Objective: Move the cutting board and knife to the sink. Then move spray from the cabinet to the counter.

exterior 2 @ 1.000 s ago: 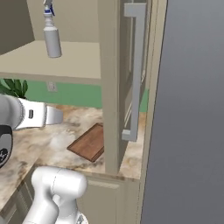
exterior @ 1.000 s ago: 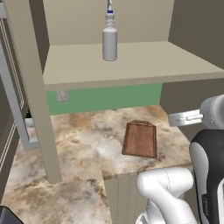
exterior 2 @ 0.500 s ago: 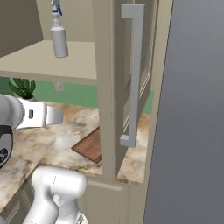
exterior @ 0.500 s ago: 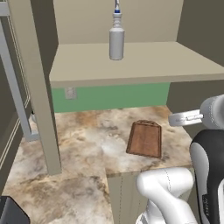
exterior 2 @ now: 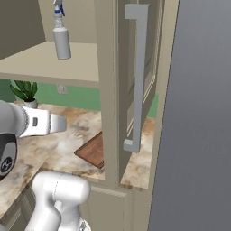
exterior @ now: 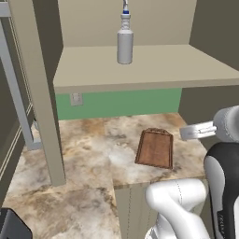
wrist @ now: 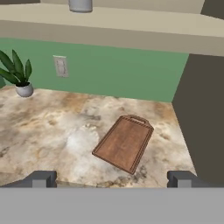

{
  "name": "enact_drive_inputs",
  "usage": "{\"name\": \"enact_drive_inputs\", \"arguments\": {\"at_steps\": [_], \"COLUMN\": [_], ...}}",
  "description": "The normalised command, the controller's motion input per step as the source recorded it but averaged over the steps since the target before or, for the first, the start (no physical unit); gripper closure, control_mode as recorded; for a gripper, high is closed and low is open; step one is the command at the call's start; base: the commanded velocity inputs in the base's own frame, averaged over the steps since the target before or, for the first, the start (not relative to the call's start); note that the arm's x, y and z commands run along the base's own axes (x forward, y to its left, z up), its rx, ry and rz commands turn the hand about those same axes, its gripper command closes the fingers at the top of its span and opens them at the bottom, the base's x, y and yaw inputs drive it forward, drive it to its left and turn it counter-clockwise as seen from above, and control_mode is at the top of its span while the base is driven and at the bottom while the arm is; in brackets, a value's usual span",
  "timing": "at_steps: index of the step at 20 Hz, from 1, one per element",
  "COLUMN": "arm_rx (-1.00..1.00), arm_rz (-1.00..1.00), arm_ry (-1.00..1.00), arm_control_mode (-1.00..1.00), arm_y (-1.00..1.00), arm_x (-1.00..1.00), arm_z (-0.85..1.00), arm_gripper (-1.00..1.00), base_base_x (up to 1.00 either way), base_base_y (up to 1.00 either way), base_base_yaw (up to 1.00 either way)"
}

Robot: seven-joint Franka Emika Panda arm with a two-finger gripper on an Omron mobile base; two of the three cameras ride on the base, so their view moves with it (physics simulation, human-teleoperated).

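My gripper (wrist: 112,178) hangs wide open above the cutting board (wrist: 124,143); hand view adds a potted plant (wrist: 17,74).

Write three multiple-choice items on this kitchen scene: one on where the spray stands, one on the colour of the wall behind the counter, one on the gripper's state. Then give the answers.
1. Where is the spray?
A. on the cabinet shelf
B. flat on the cutting board
C. in the plant pot

2. What colour is the wall behind the counter?
A. red
B. green
C. blue

3. How is the gripper?
A. shut on the cutting board
B. shut on the spray
C. open and holding nothing

Answers: 1 A, the bottle stands upright on the shelf. 2 B, a green strip shows under the shelf. 3 C, the fingertips stand wide apart, with the cutting board lying free on the counter.
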Motion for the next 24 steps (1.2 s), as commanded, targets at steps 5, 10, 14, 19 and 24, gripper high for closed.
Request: {"name": "enact_drive_inputs", "arguments": {"at_steps": [5, 10, 14, 19, 24], "arm_rx": [0.0, 0.0, -0.02, -0.03, -0.01], "arm_rz": [0.0, 0.0, 0.0, 0.0, 0.0], "arm_ry": [0.0, 0.01, 0.0, 0.0, -0.02], "arm_control_mode": [-1.0, -1.0, -1.0, -1.0, -1.0], "arm_y": [-0.01, -0.01, 0.0, -0.05, -0.05], "arm_x": [0.0, 0.01, 0.27, 0.17, 0.02], "arm_z": [-0.15, 0.0, -0.19, -0.25, -0.33], "arm_gripper": [-1.0, -1.0, -1.0, -1.0, -1.0], "base_base_x": [0.0, 0.0, 0.0, 0.0, 0.0], "base_base_y": [0.0, 0.0, 0.0, 0.0, 0.0], "base_base_yaw": [0.0, 0.0, 0.0, 0.0, 0.0]}}
